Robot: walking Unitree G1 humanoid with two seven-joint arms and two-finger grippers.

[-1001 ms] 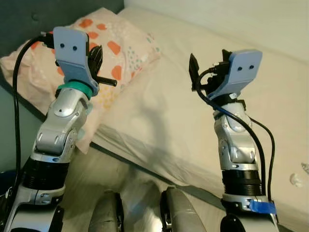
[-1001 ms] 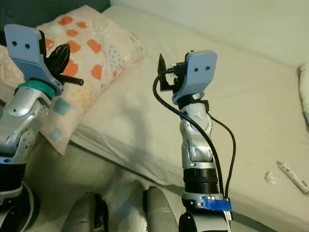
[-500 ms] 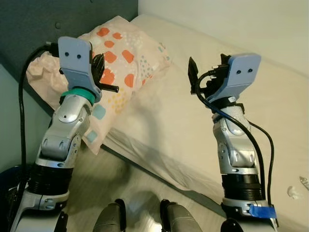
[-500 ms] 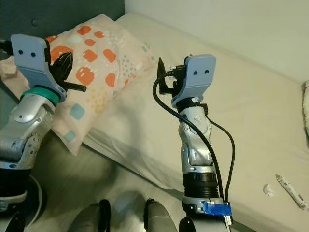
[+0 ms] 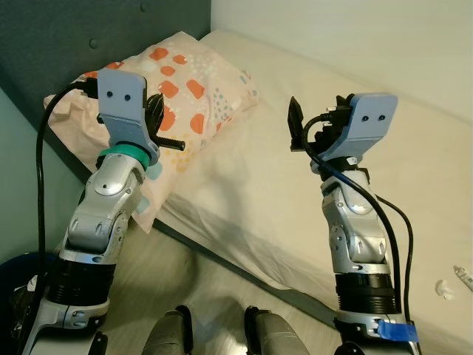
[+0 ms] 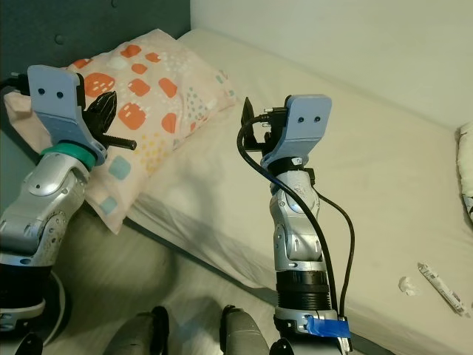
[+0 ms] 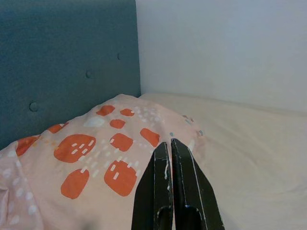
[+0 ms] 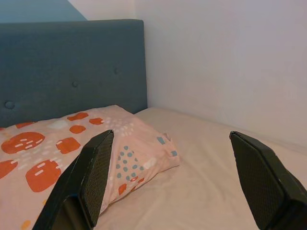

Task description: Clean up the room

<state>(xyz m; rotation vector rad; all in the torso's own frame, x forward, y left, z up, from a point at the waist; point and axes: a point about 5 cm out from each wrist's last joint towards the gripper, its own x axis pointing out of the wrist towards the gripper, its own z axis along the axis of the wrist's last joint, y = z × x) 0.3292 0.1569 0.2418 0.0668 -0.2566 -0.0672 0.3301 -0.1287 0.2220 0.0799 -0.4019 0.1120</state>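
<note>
A pink pillow (image 5: 203, 81) with orange patches lies at the head of a cream bed (image 5: 251, 170), against a dark blue headboard (image 5: 89, 37). Both arms are raised in front of me over the bed's near edge. My left gripper (image 7: 169, 142) is shut with nothing in it and points at the pillow (image 7: 96, 153) from in front. My right gripper (image 8: 171, 135) is open and empty, hanging over the mattress to the right of the pillow (image 8: 57, 153). A small white crumpled scrap (image 6: 406, 283) and a thin white wrapper (image 6: 441, 287) lie on the bed at the far right.
A white wall (image 7: 230, 48) runs along the far side of the bed. Something white (image 6: 465, 163) lies at the bed's right edge. A dark blue round object (image 5: 15, 274) sits on the floor at lower left. My feet (image 5: 222, 333) stand on pale wood floor beside the bed.
The whole picture has shifted: the pillow and headboard now sit further into view, so the camera moved. Both arms stay raised, and their fingers are as before.
</note>
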